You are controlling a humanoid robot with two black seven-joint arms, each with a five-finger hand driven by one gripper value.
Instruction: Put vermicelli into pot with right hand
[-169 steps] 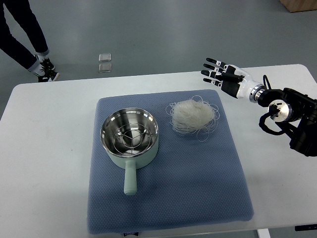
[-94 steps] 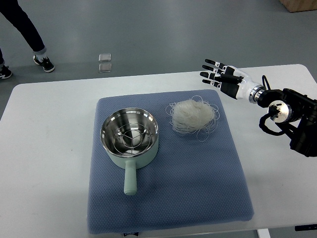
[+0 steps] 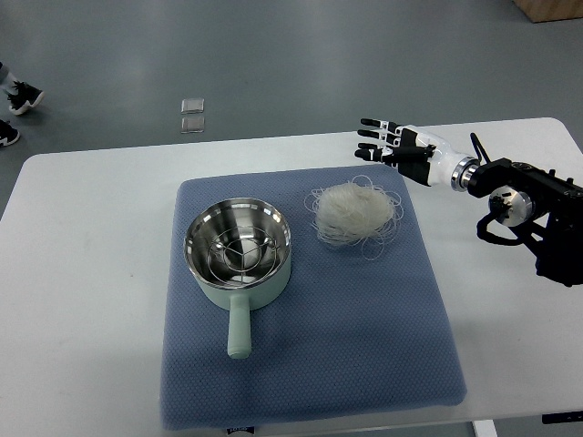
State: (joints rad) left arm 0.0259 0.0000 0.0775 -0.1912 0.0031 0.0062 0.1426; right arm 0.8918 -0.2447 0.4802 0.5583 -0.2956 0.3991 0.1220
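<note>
A loose white nest of vermicelli (image 3: 355, 212) lies on the blue mat (image 3: 310, 364), to the right of the pot. The pot (image 3: 239, 252) is pale green with a steel inside, a wire rack in it and its handle pointing toward the near edge. My right hand (image 3: 383, 144) hovers just beyond the vermicelli's far right side, above the mat's back edge. Its fingers are spread and hold nothing. The right arm (image 3: 528, 205) comes in from the right edge over the white table.
The mat lies on a white table (image 3: 82, 291). On the grey floor behind the table sit two small clear squares (image 3: 192, 115). A person's shoes (image 3: 14, 109) show at the far left edge.
My right hand has moved left toward the vermicelli, still spread. The person at the far left has walked further out of view.
</note>
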